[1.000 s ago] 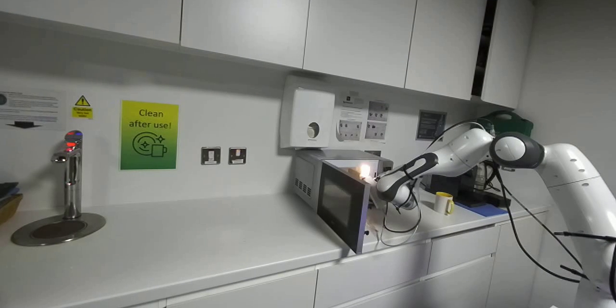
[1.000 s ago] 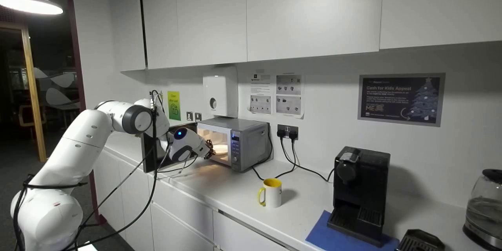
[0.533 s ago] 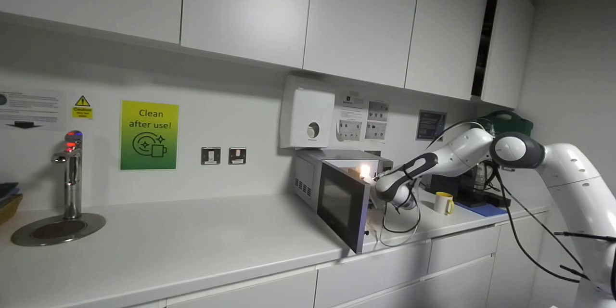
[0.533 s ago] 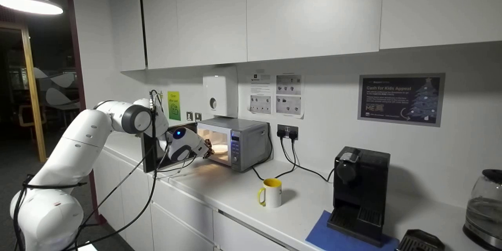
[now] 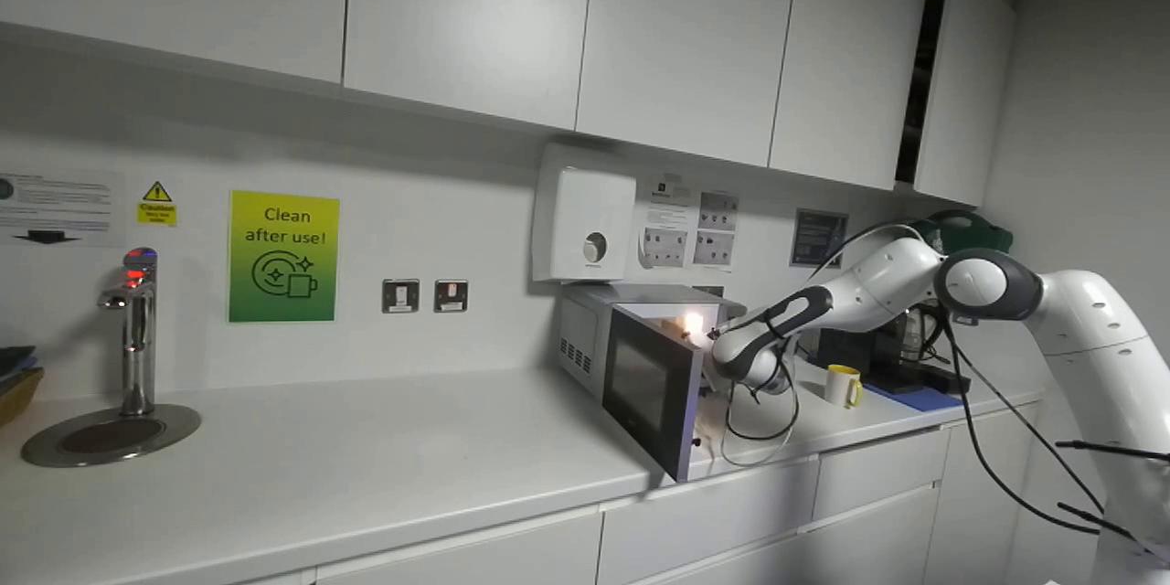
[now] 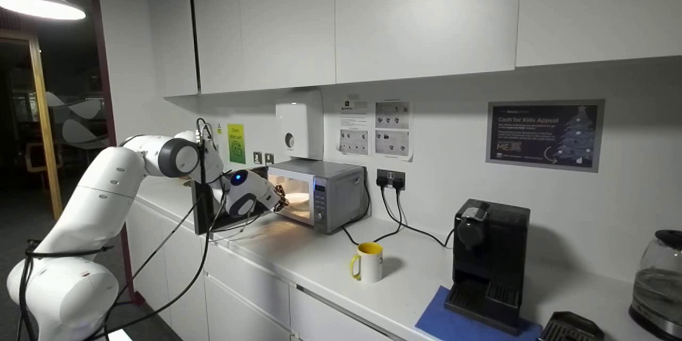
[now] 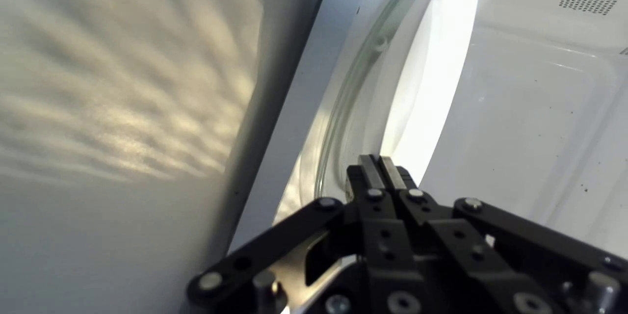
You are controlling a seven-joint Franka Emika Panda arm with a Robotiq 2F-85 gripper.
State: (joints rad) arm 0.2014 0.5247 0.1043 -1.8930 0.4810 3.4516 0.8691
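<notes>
In the wrist view my gripper [image 7: 377,158] is shut, its fingertips pinching the near rim of a white bowl [image 7: 441,54]. The bowl's bright inside lies to the right of the fingers and its grey outer wall to the left. Beneath it runs a clear glass turntable [image 7: 331,132]. An exterior view has the gripper [image 6: 282,201] at the mouth of the lit grey microwave [image 6: 343,194], with the bowl [image 6: 299,201] beside the fingers. The microwave door [image 5: 644,379] stands wide open and hides the gripper in an exterior view.
A yellow-lined white mug [image 6: 368,264] stands on the counter [image 6: 330,256] near the microwave. Farther along are a black coffee machine [image 6: 490,261] on a blue mat [image 6: 439,311] and a glass jug [image 6: 660,282]. Cables [image 5: 768,437] hang from the arm near the open door.
Over the last half second the arm has drawn back slightly, the gripper moving a little outward from the microwave. The bowl seems to shift slightly with it. The fingers have stayed shut.
</notes>
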